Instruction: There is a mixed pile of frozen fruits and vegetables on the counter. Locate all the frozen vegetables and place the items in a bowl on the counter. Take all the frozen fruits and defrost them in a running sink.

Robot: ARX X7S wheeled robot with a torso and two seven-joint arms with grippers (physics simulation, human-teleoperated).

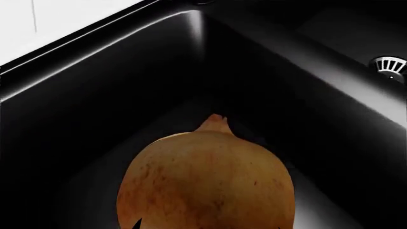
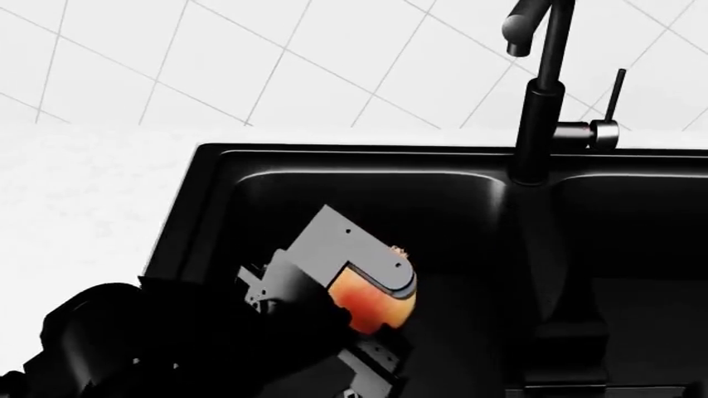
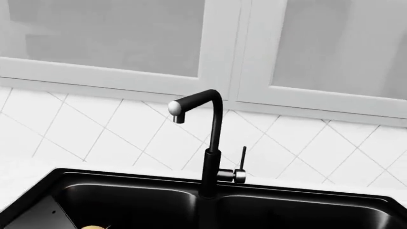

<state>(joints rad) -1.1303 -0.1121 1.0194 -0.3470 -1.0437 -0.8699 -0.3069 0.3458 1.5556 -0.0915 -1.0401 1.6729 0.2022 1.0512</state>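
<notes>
My left gripper [image 2: 385,308] is shut on a round orange-brown fruit [image 2: 363,305] with a small pointed tip, and holds it down inside the left basin of the black sink [image 2: 332,178]. One grey finger [image 2: 370,264] lies over the fruit. The fruit [image 1: 207,183] fills the lower half of the left wrist view, above the dark basin floor. A sliver of the fruit [image 3: 93,227] also shows in the right wrist view. No water shows at the black faucet [image 2: 540,91]. The bowl and the counter pile are out of view, and my right gripper is partly in view.
The sink has a second basin [image 2: 642,249] on the right, past a divider. A drain [image 1: 389,65] sits in the basin floor. The faucet lever [image 2: 606,116] stands beside the spout base. White counter [image 2: 78,207] lies to the left, with tiled wall and cabinets [image 3: 127,33] behind.
</notes>
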